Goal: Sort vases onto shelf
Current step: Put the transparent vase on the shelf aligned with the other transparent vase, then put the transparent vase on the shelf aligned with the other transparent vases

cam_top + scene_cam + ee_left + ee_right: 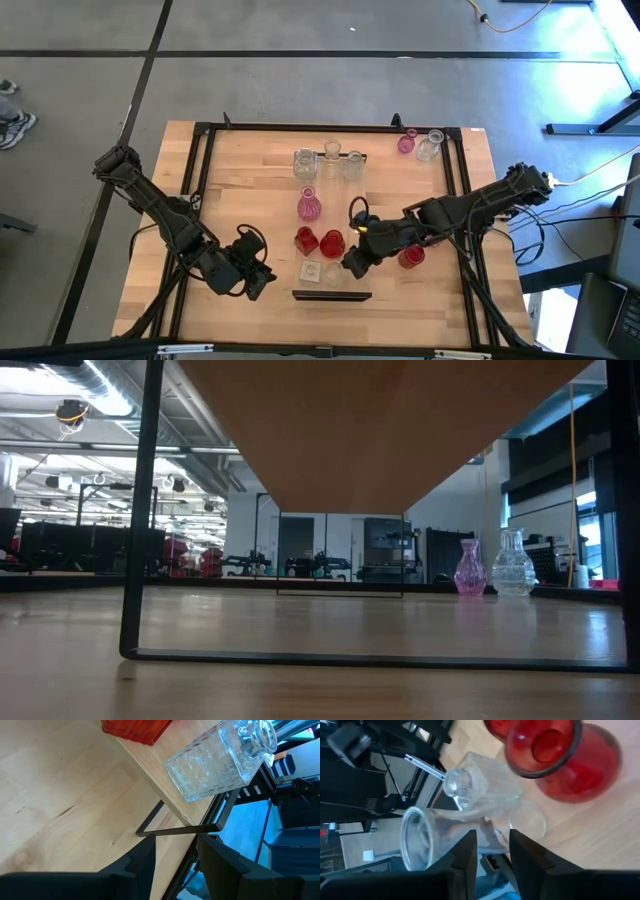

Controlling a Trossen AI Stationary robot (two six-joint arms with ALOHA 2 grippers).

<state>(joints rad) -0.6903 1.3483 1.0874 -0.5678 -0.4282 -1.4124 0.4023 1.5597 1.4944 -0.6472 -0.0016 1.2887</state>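
I read the shelf (335,200) as a light-wood board whose long axis runs from the table's near edge towards its far edge, with a dark edge at each end; in the low view its underside (380,430) hangs over a thin black frame. I count three clear vases (332,152) standing in a cluster at the shelf's far end. A pink narrow-necked vase (309,205) stands about mid-shelf, and two red vases (306,240) stand side by side just nearer than it. One square clear bottle (311,271) is close to the shelf's near end. These all seem upright, mouths up, as far as the overhead shot lets me judge. Off the shelf, out by its far right, a second pink vase (470,568) and a fourth clear vase (513,563) stand upright together on the table. A third red vase (411,256) sits on the table to the shelf's right, partly under my right arm. My right gripper (352,265) is over the shelf's near end, its fingers narrow and empty near a clear vase (420,840). That vase stands on the shelf, with its open mouth up. My left gripper (258,280) waits just left of the shelf's near end, its fingers (142,865) parted a little with nothing between them.
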